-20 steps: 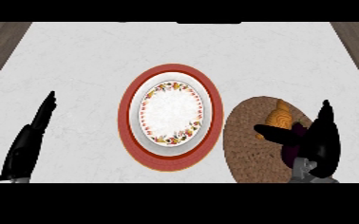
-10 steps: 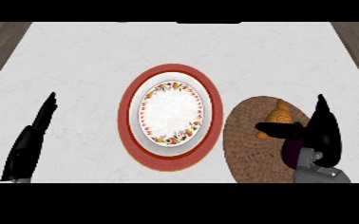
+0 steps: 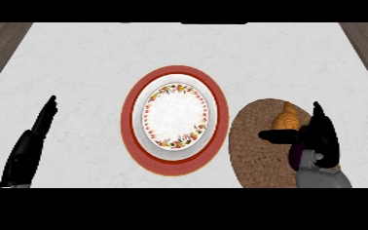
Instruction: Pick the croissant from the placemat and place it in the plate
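A golden croissant (image 3: pixel 288 117) lies on a round brown woven placemat (image 3: pixel 260 151) at the right of the counter. My right hand (image 3: pixel 318 135) is right beside it, fingers straight and pointing away from me, thumb stretched left just under the croissant; it is open and partly hides the pastry's near end. A white plate (image 3: pixel 176 116) with a flowered rim sits at the centre on a larger red plate (image 3: pixel 174 160). My left hand (image 3: pixel 36 133) rests open at the left edge, fingers up.
The counter's white marbled top (image 3: pixel 93 58) runs wide around the plates. Dark wooden strips show at the top corners. The placemat lies close against the red plate's right rim.
My right hand has slid a little toward the near side of the croissant, its thumb now reaching left under it. The croissant, the plates and my left hand have stayed where they were.
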Available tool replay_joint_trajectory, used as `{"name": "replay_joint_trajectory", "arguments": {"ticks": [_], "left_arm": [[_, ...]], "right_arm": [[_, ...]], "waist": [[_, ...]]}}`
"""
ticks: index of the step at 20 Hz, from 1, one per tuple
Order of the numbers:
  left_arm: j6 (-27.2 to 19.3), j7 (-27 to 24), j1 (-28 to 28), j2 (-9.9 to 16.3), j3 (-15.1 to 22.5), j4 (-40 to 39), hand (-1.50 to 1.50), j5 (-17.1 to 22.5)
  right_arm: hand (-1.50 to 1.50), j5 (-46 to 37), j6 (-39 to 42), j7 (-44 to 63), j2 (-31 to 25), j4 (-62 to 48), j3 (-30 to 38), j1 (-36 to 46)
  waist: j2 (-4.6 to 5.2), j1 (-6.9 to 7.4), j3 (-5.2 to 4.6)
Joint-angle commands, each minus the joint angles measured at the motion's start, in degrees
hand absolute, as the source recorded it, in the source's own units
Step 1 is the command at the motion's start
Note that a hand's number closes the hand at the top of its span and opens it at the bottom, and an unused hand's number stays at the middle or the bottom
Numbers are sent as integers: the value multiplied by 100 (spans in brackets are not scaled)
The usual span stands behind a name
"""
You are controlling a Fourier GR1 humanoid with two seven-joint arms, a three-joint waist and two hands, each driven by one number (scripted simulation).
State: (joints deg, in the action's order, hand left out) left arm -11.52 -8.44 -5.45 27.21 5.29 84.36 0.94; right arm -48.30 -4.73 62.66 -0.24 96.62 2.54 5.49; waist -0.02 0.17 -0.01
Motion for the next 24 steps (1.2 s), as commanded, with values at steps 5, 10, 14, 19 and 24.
{"name": "replay_joint_trajectory", "arguments": {"ticks": [5, 10, 14, 19, 24], "left_arm": [[218, 588, 422, -134, -178, 197, 0, -262], [138, 207, -128, -470, -154, 281, 0, -629], [640, -25, 157, -490, -627, -155, 0, -509], [689, 170, -114, -663, -752, 293, 0, -744], [728, 103, 314, -561, -394, 236, 0, -695]], "right_arm": [[-150, 314, 229, 241, -173, -366, 381, 339], [150, 466, -477, -785, -243, -817, 607, 221], [150, 103, -801, -587, 18, -1006, 89, 227], [150, -70, -736, -643, -66, -866, 108, 11], [150, 270, 1484, -2942, -1347, -1372, -1234, 1242]], "waist": [[3, -18, 2], [3, 1, 3], [2, -4, 1], [-1, -5, 1], [180, 712, 6]]}}
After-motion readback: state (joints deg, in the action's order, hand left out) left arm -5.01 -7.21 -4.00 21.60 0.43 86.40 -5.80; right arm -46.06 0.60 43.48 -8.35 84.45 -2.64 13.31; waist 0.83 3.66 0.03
